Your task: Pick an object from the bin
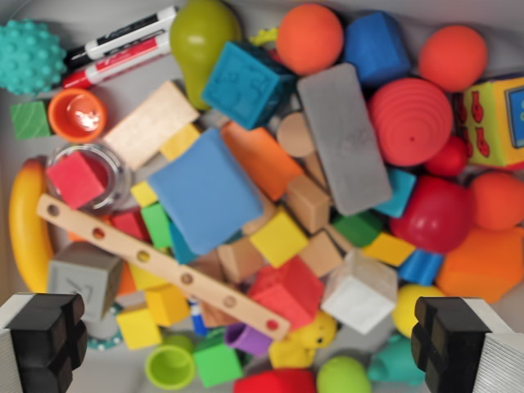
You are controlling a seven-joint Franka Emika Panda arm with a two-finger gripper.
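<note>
Two black fingertips (45, 340) frame the bottom corners of the wrist view, set wide apart with nothing between them, so the gripper (250, 344) hangs open, looking straight down into the bin (20, 237). At the view's left a yellow banana (29, 221) lies lengthwise, top to bottom, along the bin's wall. Beside it a holed wooden strip (160, 266) runs on a slant from upper left down to lower right, over small cubes. Above, two markers (123, 45) lie side by side, caps towards the left. Midway sits a blue cushion block (205, 192), tilted. A grey slab (344, 139) points up and slightly left. A red ridged dome (409, 121) rests at right.
</note>
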